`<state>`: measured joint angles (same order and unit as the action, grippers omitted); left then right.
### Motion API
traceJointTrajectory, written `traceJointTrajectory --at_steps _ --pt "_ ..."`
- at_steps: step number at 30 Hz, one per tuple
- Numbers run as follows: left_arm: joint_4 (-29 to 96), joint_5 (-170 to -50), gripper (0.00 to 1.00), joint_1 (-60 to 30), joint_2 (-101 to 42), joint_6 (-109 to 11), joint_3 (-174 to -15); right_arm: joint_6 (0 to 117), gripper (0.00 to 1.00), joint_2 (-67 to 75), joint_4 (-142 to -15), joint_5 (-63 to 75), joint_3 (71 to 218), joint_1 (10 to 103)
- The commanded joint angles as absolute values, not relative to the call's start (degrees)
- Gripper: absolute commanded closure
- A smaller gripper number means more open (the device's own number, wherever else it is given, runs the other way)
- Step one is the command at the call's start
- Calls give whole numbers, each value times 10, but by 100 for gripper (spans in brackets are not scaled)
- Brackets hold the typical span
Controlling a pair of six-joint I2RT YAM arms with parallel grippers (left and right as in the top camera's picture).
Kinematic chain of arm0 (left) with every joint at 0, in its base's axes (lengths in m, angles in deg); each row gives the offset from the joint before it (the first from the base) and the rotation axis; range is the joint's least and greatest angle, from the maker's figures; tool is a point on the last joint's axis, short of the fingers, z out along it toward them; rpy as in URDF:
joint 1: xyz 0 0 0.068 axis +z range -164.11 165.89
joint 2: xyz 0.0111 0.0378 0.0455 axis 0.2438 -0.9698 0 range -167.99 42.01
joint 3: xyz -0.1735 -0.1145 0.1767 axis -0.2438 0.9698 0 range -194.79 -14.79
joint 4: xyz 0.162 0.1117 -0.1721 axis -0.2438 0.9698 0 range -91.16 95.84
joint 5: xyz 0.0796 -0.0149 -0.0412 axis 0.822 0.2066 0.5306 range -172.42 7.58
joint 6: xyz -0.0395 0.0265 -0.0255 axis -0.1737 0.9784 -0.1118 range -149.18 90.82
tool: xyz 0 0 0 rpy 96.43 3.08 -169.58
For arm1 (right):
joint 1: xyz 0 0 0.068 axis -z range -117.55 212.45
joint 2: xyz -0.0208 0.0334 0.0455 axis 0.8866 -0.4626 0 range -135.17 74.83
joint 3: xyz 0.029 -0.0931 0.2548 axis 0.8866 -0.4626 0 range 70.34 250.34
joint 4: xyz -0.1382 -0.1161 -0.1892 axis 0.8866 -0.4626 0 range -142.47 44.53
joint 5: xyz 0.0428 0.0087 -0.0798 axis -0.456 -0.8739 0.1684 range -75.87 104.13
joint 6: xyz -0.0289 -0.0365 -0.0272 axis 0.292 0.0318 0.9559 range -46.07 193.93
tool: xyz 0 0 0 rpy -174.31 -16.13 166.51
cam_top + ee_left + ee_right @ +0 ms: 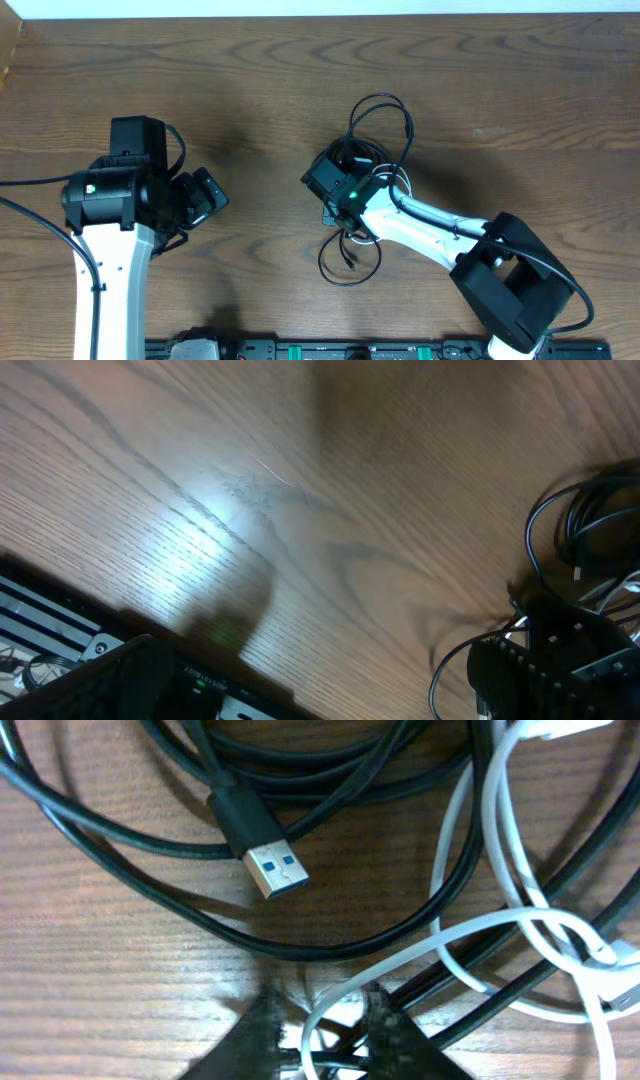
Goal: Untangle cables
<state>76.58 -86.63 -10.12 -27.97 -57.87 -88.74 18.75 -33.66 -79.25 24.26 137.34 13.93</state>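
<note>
Cables (pixel 368 152) are bunched in one knotty heap near the middle of the overhead frame. Loops stick out above and below your right claw (pixel 338 198), which is parked right on the heap. Your left claw (pixel 205 195) is off at the left over bare worktop (pixel 480 60), spread wide with nothing in it.

Left wrist view: mostly wood grain, and the heap only shows at the right edge.

Right wrist view: the claw's fingers (pixel 265 1035) stand at a narrow gap at the bottom edge. A loop of the white cable (pixel 492 810) and a black strand or two run between them. I honestly can't tell if it's pinching anything. A USB plug (pixel 262 855) lies loose at upper left.

I'd say you're at the grab-a-strand step, with nothing separated so far. Next you'd want a firm pinch on one cord only, then a slow pull away from the heap. The left claw could pin the rest.

No bins or trays anywhere.
</note>
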Motion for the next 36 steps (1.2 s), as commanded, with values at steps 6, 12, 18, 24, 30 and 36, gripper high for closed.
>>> traceJointTrajectory --at_steps 6,12,18,24,30,36 --pt "767 -865 1 -99 -280 -583 -886 182 83 -341 -792 265 1370 136" --pt "767 -865 1 -99 -280 -583 -886 182 84 -341 -793 266 1369 136" --pt "767 -865 1 -99 -280 -583 -886 182 84 -341 -792 266 1366 136" --pt "767 -865 1 -99 -280 -583 -886 182 98 -341 -790 266 1365 136" --pt "767 -865 1 -99 -280 -583 -886 182 99 -340 -789 266 1366 136" --pt "767 -865 1 -99 -280 -584 -886 233 99 -290 -795 266 1383 150"
